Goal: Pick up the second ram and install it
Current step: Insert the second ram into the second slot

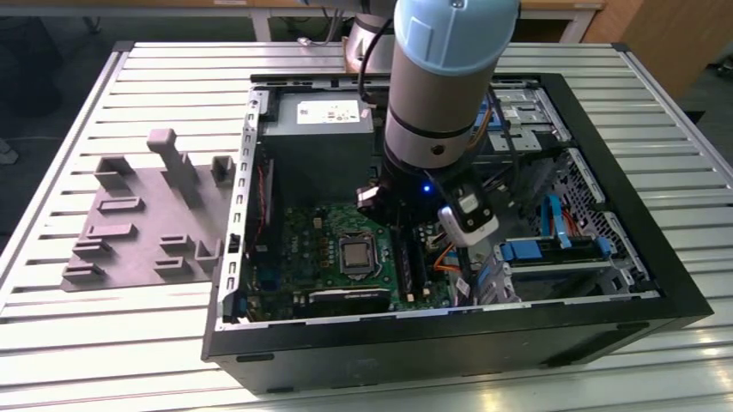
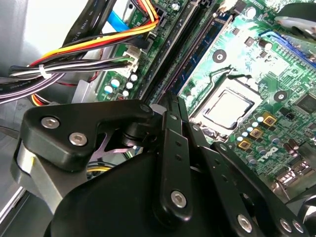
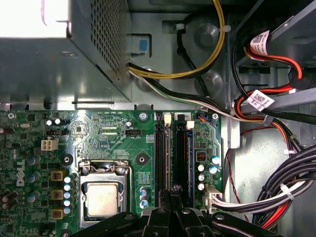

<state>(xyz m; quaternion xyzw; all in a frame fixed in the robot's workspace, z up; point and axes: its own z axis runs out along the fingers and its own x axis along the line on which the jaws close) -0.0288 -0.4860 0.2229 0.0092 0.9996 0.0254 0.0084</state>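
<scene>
One hand (image 3: 173,191), fingers together, hangs above memory slots (image 3: 161,148) beside one processor (image 3: 102,199).

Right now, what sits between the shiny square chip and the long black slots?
In the first wrist view, two small round silver capacitors stand there on the green circuit board.

1. My arm (image 1: 441,94) is a silver-grey tube with a pale blue cap and a black band.
2. I see a blue light (image 1: 427,185) at its wrist, beside a white-and-black camera (image 1: 468,219).
3. My gripper (image 2: 173,102) is made of matte black link bars with silver screws (image 2: 178,199).
</scene>
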